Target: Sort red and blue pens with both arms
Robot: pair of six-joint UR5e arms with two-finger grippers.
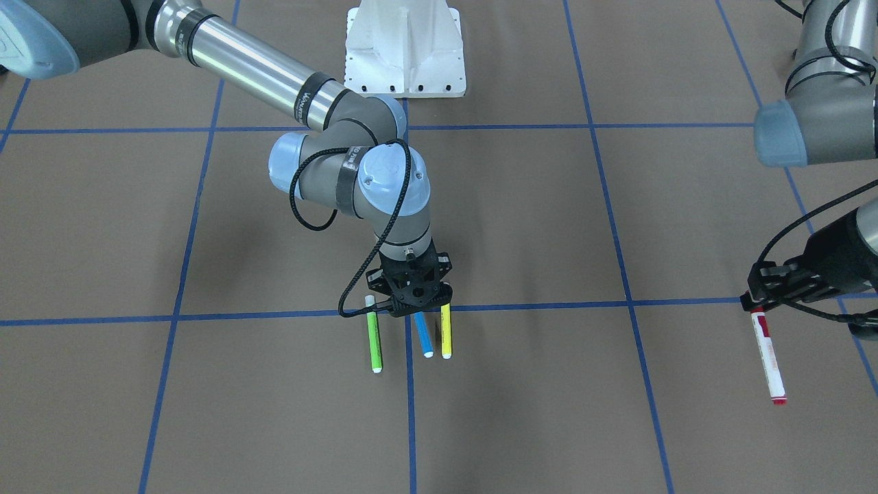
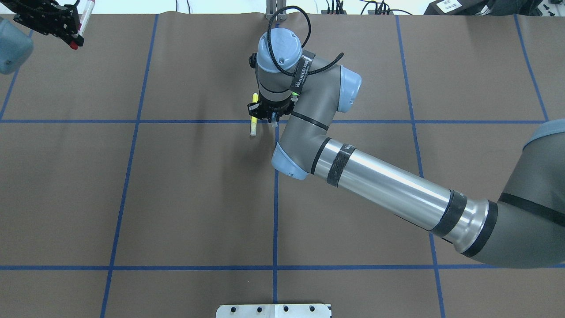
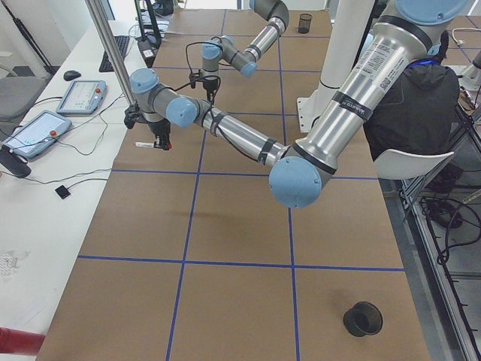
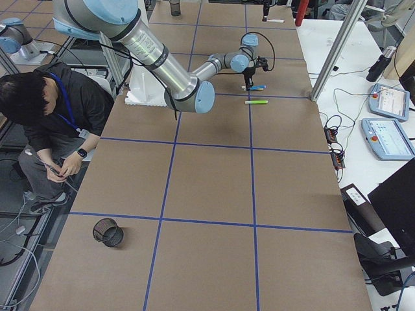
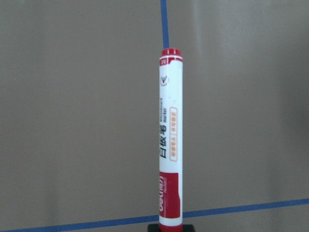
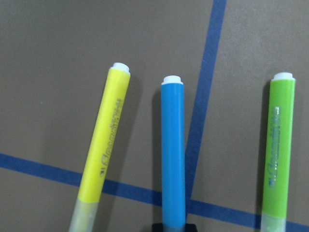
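Note:
The red pen (image 5: 170, 140), a white marker with red ends, sticks straight out of my left gripper (image 2: 73, 27), which is shut on its cap end and holds it above the table's far left corner. The same red pen (image 1: 768, 357) shows in the front view below my left gripper (image 1: 749, 302). The blue pen (image 1: 423, 336) is held just above the table at the centre. My right gripper (image 1: 416, 310) holds it by one end. The blue pen (image 6: 173, 150) runs straight out from the wrist camera. The right gripper's fingers are shut.
A green pen (image 1: 374, 342) and a yellow pen (image 1: 446, 333) lie either side of the blue one, close to the right gripper. A white pedestal base (image 1: 406, 51) stands behind. Black mesh cups (image 3: 363, 319) (image 4: 107, 232) sit near the table's ends. A person (image 4: 45, 123) crouches beside the table.

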